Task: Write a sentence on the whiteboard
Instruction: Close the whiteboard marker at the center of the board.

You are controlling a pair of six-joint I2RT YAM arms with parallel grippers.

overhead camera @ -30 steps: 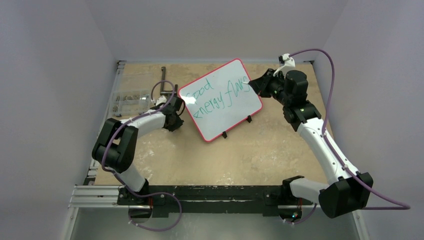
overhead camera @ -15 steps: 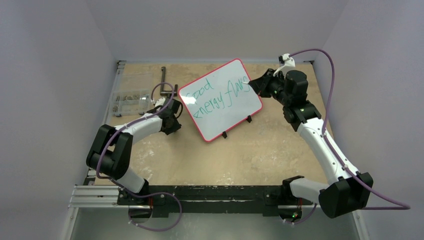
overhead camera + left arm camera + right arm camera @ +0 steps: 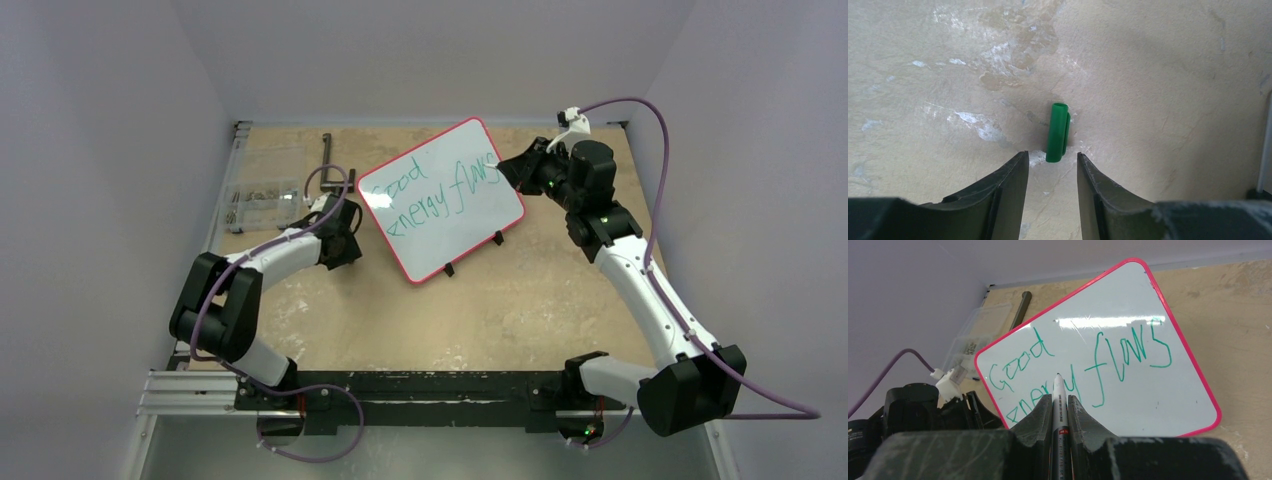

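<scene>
The whiteboard (image 3: 441, 198) with a red frame stands tilted on two black feet at mid-table; it also shows in the right wrist view (image 3: 1108, 365). The green sentence (image 3: 440, 187) reads "Good energy flows" in two slanted lines (image 3: 1083, 365). My right gripper (image 3: 515, 172) is at the board's right edge, shut on a white marker (image 3: 1058, 405) whose tip points at the board. My left gripper (image 3: 345, 248) is just left of the board, open and empty (image 3: 1052, 165). A green marker cap (image 3: 1057, 132) lies on the table just ahead of its fingertips.
A clear plastic box of small parts (image 3: 258, 205) sits at the far left. A dark metal bar (image 3: 328, 155) lies at the back left. Purple cables loop over both arms. Grey walls enclose the table on three sides.
My left arm has moved only slightly. The right arm, marker and board have not moved.
</scene>
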